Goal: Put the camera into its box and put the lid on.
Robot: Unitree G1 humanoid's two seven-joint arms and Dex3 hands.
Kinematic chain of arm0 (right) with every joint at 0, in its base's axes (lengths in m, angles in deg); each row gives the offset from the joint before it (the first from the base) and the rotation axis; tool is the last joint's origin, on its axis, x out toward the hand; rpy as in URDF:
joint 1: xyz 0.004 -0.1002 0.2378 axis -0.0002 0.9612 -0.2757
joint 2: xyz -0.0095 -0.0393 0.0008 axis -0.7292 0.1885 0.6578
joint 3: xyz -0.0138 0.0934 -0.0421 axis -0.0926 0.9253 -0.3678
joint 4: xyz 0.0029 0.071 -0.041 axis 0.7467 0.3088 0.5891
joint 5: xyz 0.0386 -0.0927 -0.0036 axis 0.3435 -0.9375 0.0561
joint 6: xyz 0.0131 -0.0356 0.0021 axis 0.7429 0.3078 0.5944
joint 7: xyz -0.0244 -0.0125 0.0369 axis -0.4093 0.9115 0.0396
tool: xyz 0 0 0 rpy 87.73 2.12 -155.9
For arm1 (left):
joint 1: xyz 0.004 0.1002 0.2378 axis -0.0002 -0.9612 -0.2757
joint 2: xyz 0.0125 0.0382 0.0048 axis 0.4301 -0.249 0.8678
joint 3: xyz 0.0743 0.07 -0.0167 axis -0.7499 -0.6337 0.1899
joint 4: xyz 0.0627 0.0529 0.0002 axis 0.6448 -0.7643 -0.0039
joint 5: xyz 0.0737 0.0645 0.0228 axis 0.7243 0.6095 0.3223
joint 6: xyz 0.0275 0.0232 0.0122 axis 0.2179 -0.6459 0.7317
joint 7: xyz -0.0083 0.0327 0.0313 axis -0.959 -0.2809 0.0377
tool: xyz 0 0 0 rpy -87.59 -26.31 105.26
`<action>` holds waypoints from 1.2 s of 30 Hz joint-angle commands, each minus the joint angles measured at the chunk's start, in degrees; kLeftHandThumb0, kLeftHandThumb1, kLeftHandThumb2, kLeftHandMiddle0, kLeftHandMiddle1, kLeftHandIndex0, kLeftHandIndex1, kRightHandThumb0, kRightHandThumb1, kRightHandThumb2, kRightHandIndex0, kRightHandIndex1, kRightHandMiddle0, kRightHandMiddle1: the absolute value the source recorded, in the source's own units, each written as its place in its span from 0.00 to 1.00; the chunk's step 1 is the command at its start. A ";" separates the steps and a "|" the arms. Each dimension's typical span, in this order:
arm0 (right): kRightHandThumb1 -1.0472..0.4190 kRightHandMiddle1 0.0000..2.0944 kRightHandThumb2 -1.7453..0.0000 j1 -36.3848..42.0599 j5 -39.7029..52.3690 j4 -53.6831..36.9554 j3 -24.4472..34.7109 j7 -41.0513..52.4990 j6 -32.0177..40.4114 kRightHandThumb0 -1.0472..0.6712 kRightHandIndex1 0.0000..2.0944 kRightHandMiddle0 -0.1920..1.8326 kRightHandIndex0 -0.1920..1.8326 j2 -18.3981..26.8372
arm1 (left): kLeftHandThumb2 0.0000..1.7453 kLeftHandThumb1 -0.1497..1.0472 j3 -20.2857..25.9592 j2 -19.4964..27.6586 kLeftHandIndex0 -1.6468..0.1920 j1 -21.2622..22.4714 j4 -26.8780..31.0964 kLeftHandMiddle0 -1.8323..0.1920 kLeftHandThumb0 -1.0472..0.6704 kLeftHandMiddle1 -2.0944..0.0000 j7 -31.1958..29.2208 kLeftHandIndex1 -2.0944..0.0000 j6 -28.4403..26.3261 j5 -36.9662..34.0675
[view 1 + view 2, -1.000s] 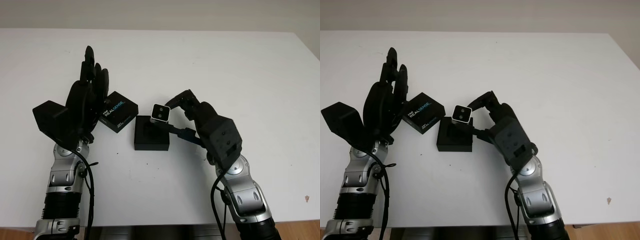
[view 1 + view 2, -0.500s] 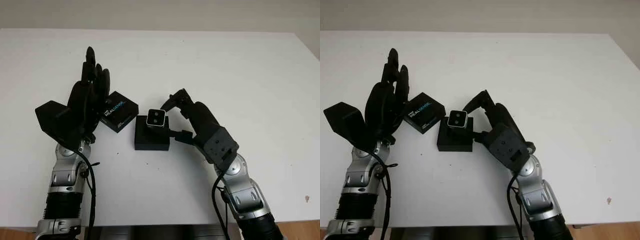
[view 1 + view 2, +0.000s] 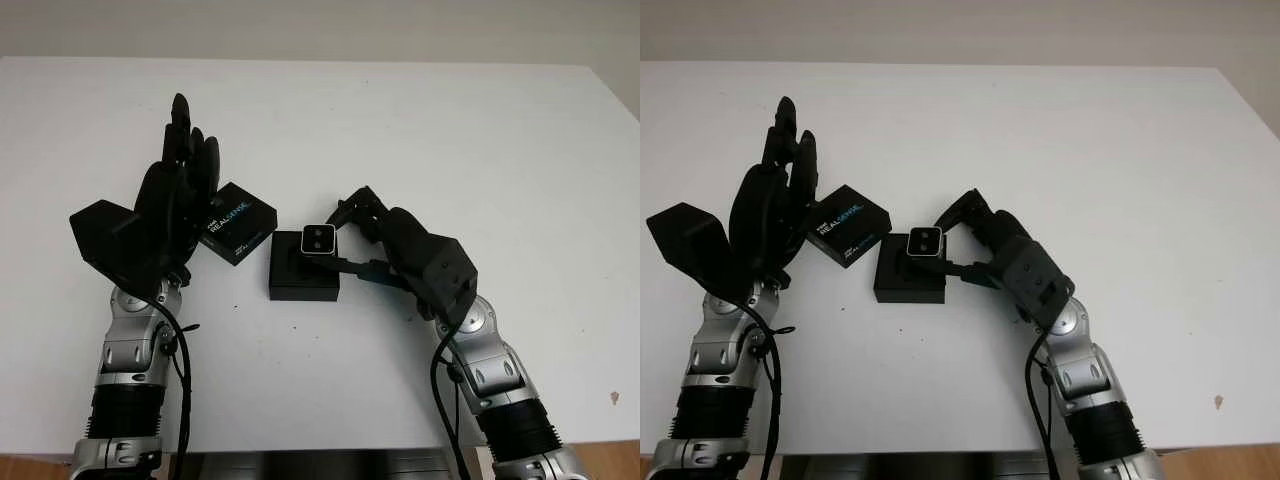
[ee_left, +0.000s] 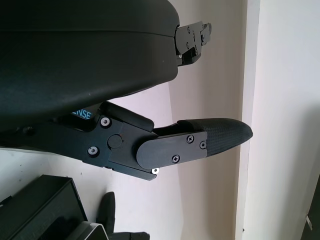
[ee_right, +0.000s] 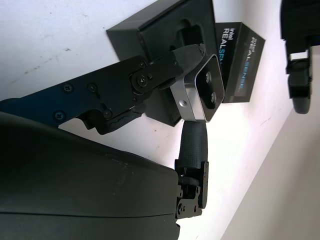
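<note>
Right hand (image 3: 350,235) fingers are clamped on the camera (image 3: 319,238), held over the open box (image 3: 303,268). Left hand (image 3: 175,205) is open, raised beside the lid (image 3: 237,222). Insertion is in hand; next, seat camera squarely in the recess.

2 head views looked forward and down at the white worktop (image 3: 450,120) from slightly offset spots, sharing the box (image 3: 303,267), lid (image 3: 238,222) and both arms. Left wrist view sat very close behind the left hand (image 4: 150,145), facing across the worktop. Right wrist view sat close behind the right hand (image 5: 165,95), facing box and lid.
</note>
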 commanded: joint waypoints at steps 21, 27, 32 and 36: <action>0.00 0.90 0.96 -2.90 8.17 1.54 1.22 6.41 2.82 0.35 0.03 0.25 0.19 -2.12 | 0.32 1.00 0.01 0.22 1.00 0.15 1.08 1.00 0.20 1.00 0.07 1.00 -1.80 0.03; 0.00 0.89 0.96 -2.75 7.34 2.35 0.76 5.63 1.89 0.36 0.03 0.25 0.19 -2.97 | 0.33 1.00 -0.11 0.46 1.00 0.20 0.88 1.00 0.20 1.00 -0.24 1.00 -1.61 0.17; 0.00 0.90 0.96 -2.46 6.99 2.56 0.49 5.39 1.55 0.36 0.02 0.24 0.18 -3.25 | 0.32 1.00 -0.07 0.46 1.00 0.15 0.99 1.00 0.20 1.00 -0.34 1.00 -1.92 -0.03; 0.00 0.91 0.95 -2.24 6.93 2.96 0.35 5.48 0.60 0.36 0.02 0.23 0.18 -3.30 | 0.32 1.00 -0.04 0.39 1.00 0.15 1.02 1.00 0.20 1.00 -0.26 1.00 -1.84 0.04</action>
